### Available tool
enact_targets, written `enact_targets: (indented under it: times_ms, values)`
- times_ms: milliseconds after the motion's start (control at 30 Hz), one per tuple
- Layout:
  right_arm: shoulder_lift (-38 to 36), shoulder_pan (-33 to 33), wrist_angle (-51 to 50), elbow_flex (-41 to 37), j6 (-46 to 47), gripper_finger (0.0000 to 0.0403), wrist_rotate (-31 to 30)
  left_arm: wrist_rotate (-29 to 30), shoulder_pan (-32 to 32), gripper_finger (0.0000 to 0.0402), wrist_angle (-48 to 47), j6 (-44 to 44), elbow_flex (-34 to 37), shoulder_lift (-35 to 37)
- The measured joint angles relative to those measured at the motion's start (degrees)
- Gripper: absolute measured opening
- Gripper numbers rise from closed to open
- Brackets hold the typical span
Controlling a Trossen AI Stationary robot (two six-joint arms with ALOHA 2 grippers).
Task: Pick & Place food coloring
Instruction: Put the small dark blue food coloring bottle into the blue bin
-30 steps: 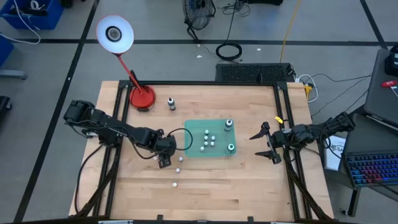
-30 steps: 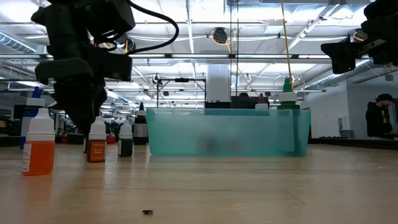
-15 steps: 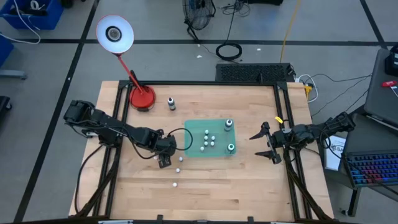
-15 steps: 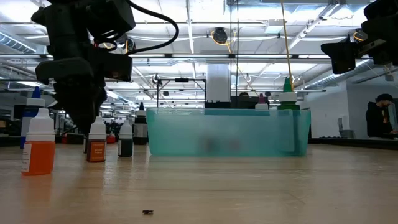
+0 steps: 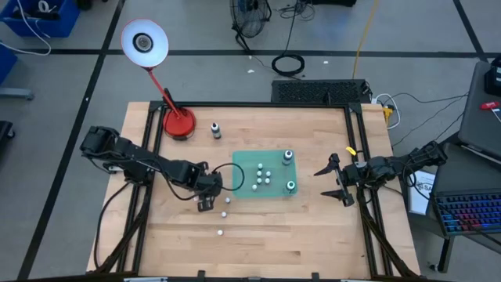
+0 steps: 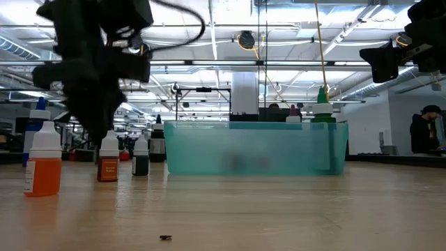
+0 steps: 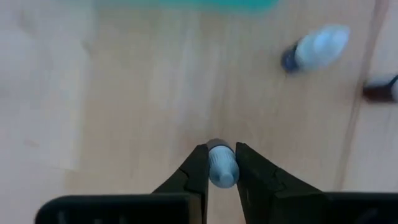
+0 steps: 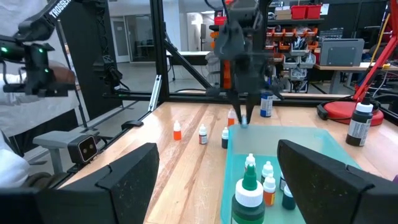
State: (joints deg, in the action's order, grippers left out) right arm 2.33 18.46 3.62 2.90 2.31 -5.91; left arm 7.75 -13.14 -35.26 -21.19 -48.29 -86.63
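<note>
A: A wooden desk (image 5: 258,235) in a big workshop; why are some bottles in the green tray (image 5: 249,188) and others loose beside it?

B: I'd guess the loose ones await moving. The left gripper (image 7: 221,163), near the desk's middle, has its jaws pinched on a small white-capped bottle (image 7: 222,167).

A: And the right gripper (image 5: 329,182)?

B: Waiting near the right edge, jaws wide, empty.

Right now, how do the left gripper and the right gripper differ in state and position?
The left gripper is shut on a small white-capped bottle, while the right gripper stands open and holds nothing. The left gripper works over the bare wood just left of the green tray; the right gripper waits off the tray's right side. Both are dark two-finger grippers.
</note>
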Motion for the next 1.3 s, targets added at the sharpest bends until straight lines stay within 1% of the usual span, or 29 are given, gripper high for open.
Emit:
enact_targets:
  times_ms: [100, 233, 367, 500, 633, 800, 967, 1100, 1300]
  values:
    - [0.0, 0.0, 0.0, 0.0, 0.0, 0.0313, 0.0, 4.0, -0.4, 0.0056, -3.8, 3.2, -5.4, 0.3]
    - [0.0, 0.0, 0.0, 0.0, 0.0, 0.0313, 0.0, 8.0, -0.2, 0.0056, -10.3, 6.8, -15.1, 0.3]
    - [0.0, 0.0, 0.0, 0.0, 0.0, 0.0313, 0.0, 8.6, 1.4, 0.0056, -11.8, 11.1, -24.5, -0.9]
    - [0.0, 0.0, 0.0, 0.0, 0.0, 0.0313, 0.0, 8.7, 3.6, 0.0056, -12.8, 14.6, -32.5, -5.5]
    - [0.0, 0.0, 0.0, 0.0, 0.0, 0.0313, 0.0, 7.2, 5.3, 0.0056, -14.6, 18.9, -39.0, -14.1]
    - [0.0, 0.0, 0.0, 0.0, 0.0, 0.0313, 0.0, 4.3, 6.5, 0.0056, -14.1, 24.2, -42.6, -23.1]
    - [0.0, 0.0, 0.0, 0.0, 0.0, 0.0313, 0.0, 2.0, 8.2, 0.0056, -12.9, 25.2, -43.0, -28.9]
    - [0.0, 0.0, 0.0, 0.0, 0.0, 0.0313, 0.0, 1.1, 9.2, 0.0056, -11.1, 25.1, -43.0, -31.6]
    - [0.0, 0.0, 0.0, 0.0, 0.0, 0.0313, 0.0, -0.5, 10.1, 0.0056, -10.8, 24.9, -43.0, -32.4]
